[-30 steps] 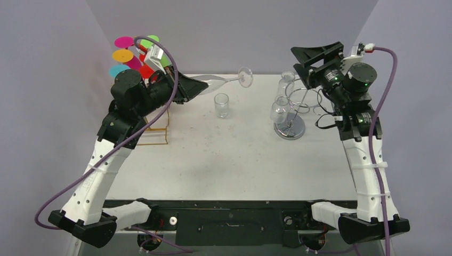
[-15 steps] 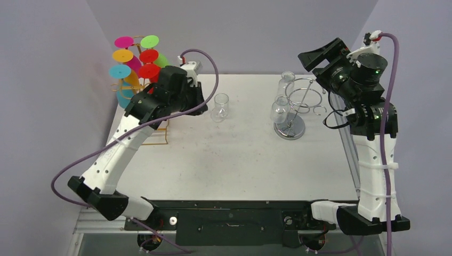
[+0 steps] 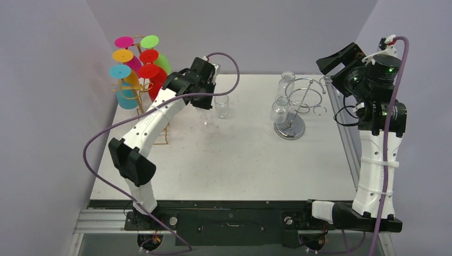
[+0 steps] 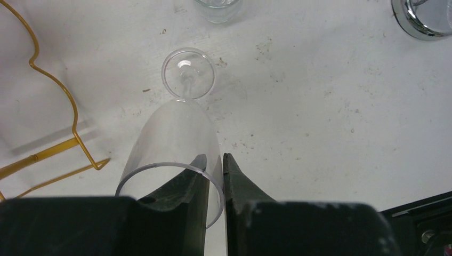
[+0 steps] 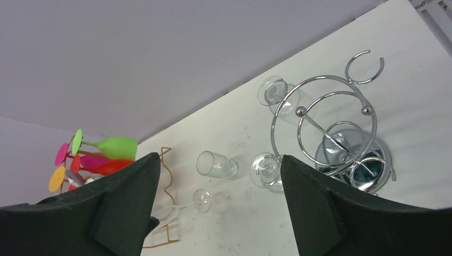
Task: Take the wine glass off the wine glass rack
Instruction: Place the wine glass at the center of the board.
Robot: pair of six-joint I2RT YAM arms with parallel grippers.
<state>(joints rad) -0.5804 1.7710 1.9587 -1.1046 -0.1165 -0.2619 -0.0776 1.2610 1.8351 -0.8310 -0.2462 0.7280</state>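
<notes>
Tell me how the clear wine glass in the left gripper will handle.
The clear stemmed wine glass looks thin-walled: probably light and fragile. The left gripper pinches only its smooth rim, so it may slip. Its small round foot under a tall bowl suggests easy tipping.

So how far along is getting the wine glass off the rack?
Done: the wine glass is clear of the gold rack and chrome rack, rim pinched in the left tool. In hand: it hangs foot-down beside the other glass; table contact unclear. Left: set down, release.
</notes>
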